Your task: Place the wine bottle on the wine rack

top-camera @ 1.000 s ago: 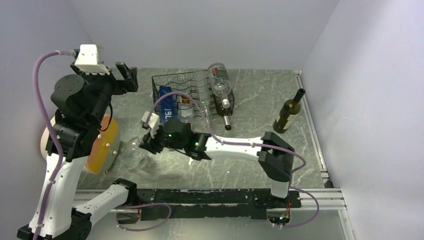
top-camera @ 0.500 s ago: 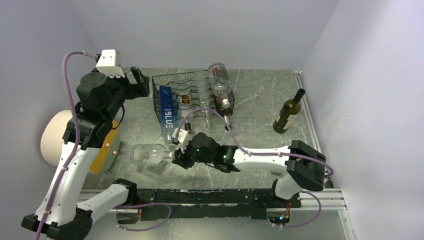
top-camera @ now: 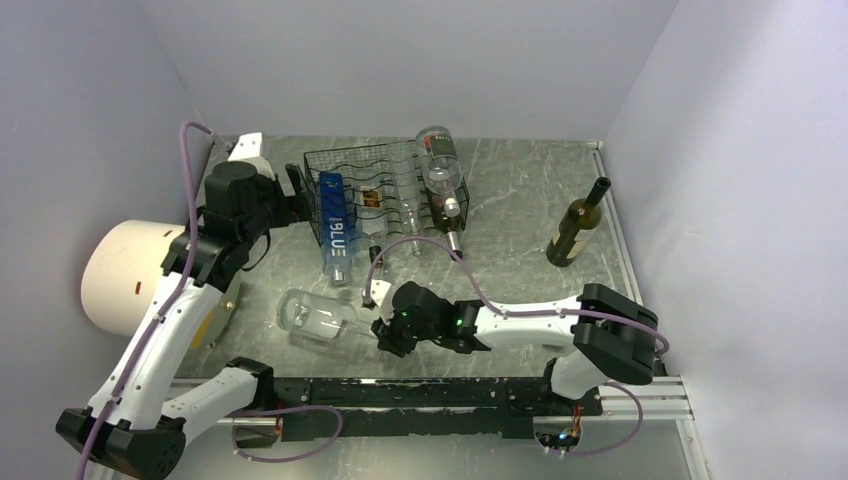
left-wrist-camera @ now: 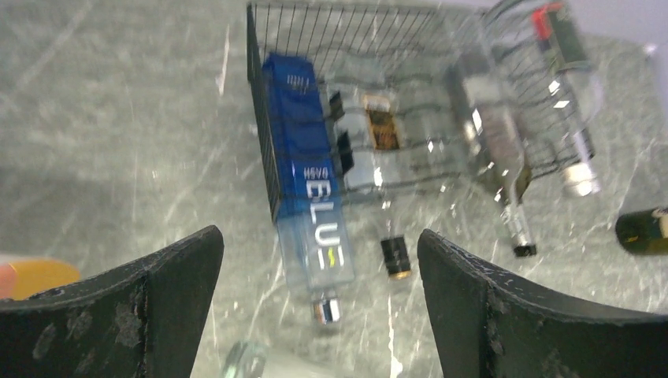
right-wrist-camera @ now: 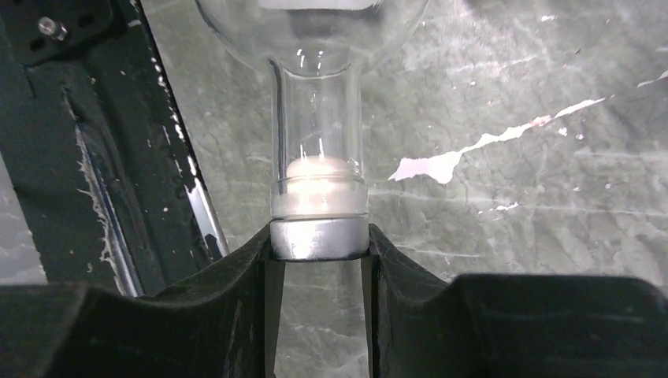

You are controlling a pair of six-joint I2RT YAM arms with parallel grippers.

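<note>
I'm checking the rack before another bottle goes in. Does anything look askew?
Yes: the labelled clear bottle at the right end of the wine rack lies slanted on top of the wires, neck poking past the front, rather than settled in a tier.

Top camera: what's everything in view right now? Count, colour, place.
rack: one, black wire, back centre.
blue bottle: one, blue, rack's left slot.
racked bottles: about three, clear, lying in the rack.
green bottle: one, dark, upright at right.
loose bottle: one, clear, lying near the front.
drum: one, white, far left.
table: one, grey marble, under everything.
left tool: one, black, open near the rack's left end.
right tool: one, black, shut on the loose bottle's cap.
</note>
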